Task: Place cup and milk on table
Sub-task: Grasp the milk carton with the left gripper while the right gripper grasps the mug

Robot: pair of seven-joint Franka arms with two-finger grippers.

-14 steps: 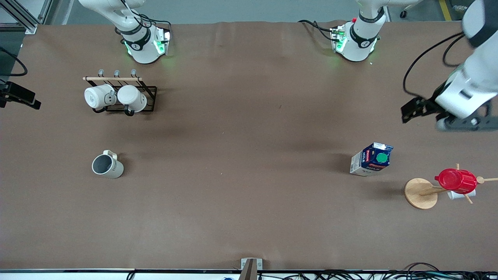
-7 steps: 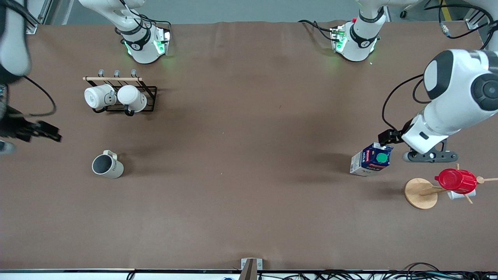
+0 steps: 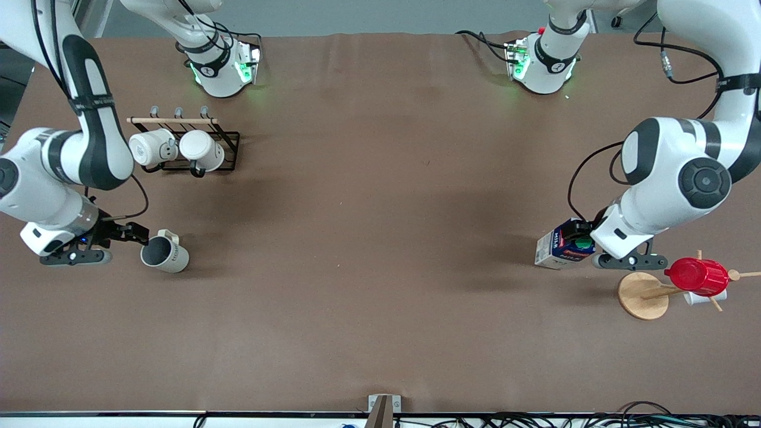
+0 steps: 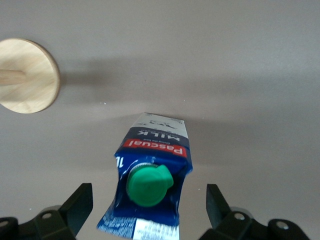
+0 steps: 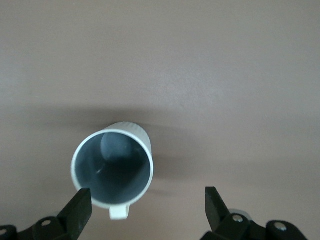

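Between the left gripper's [image 4: 147, 210] wide-spread fingers stands the milk [image 4: 150, 175] (untouched) on the table [image 3: 380, 267]. The right gripper [image 5: 145, 210], equally wide and empty, hangs over the cup [image 5: 113, 170], handle toward it.

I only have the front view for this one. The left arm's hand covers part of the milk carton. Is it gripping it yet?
Observer: No. In the left wrist view the left gripper is open, with one finger on either side of the milk carton and a gap on both sides.
Operator: Is the carton centred between the fingers?
Observer: Roughly. It sits a little closer to one finger than to the other.
Operator: And the right hand at the cup?
Observer: The right gripper is open too. The cup is off-centre with its rim close to one finger, and its handle points toward the gripper.
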